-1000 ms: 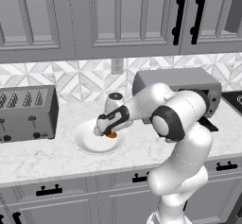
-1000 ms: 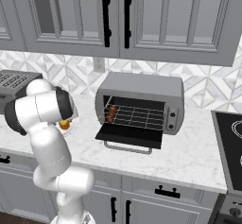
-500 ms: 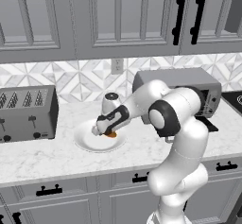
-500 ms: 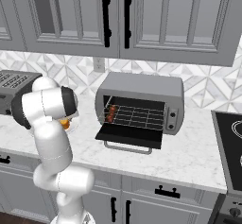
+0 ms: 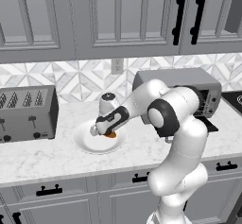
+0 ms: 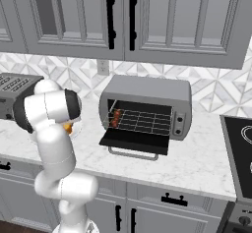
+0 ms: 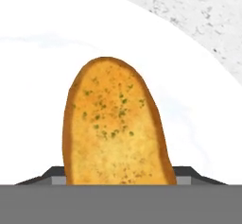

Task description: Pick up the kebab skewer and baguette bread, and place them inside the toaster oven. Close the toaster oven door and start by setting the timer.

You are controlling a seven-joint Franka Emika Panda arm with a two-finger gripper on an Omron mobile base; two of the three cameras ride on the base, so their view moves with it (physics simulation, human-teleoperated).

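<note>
The baguette bread lies flat on the white plate, a golden oval seen close up. My gripper reaches down over it, a dark fingertip on either side of its near end, jaws open around it. From the left base the gripper hovers at the plate with the orange bread just under it. The kebab skewer rests on the wire rack inside the toaster oven. The toaster oven door hangs dropped open.
A grey slot toaster stands left of the plate. A black cooktop lies at the far right of the marble counter. The open door juts out over the counter top. Wall cabinets hang overhead.
The hand has tilted a little to the left over the plate and its jaws have narrowed around the bread. The bread has stayed on the plate.
</note>
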